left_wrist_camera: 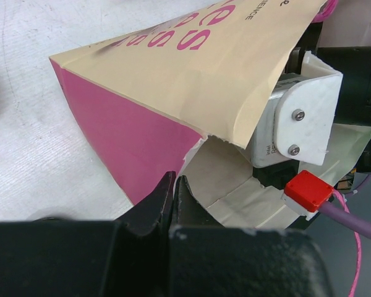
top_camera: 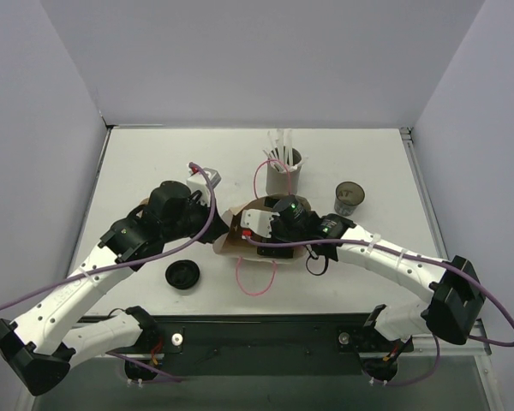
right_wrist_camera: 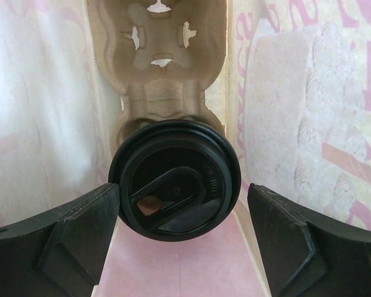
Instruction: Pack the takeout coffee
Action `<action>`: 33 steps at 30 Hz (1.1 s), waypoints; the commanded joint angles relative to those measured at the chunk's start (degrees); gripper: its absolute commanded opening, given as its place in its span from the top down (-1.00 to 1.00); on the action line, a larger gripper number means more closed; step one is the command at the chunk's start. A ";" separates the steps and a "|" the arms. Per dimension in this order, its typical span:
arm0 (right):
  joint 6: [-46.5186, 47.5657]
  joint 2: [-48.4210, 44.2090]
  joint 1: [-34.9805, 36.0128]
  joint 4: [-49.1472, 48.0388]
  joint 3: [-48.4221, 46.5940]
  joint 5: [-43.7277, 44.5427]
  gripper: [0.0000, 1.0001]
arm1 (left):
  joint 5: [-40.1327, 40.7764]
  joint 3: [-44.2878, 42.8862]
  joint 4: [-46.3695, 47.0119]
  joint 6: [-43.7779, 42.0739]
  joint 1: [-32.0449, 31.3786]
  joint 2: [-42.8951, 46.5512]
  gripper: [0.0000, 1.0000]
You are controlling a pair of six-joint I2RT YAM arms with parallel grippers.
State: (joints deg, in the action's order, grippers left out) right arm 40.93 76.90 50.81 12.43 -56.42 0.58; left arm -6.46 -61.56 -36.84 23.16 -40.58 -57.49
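Right gripper (right_wrist_camera: 184, 197) is down in the bag (left_wrist_camera: 191, 74), jaws spread either side of a lidded cup (right_wrist_camera: 173, 179) seated in the tray (right_wrist_camera: 157, 68), not clamping it. Left gripper (left_wrist_camera: 174, 185) is pressed together at the bag's edge; can't tell if paper is nipped. Another cup stands on the table (top_camera: 154, 163), right of the straws (top_camera: 283, 163), apart from the bag. Likely step: clear out. Pull the right one straight up, jaws wide, off the walls. Don't let the left drag the bag.
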 commanded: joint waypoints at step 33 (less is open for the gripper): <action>-11.04 -5.36 0.87 6.56 -9.32 1.62 -0.47 | -0.13 -10.24 -7.81 -0.13 -0.12 -7.10 0.73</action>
State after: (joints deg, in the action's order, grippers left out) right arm 32.75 73.73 51.46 17.34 -63.35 1.69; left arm -6.44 -68.34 -42.61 23.16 -40.58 -63.44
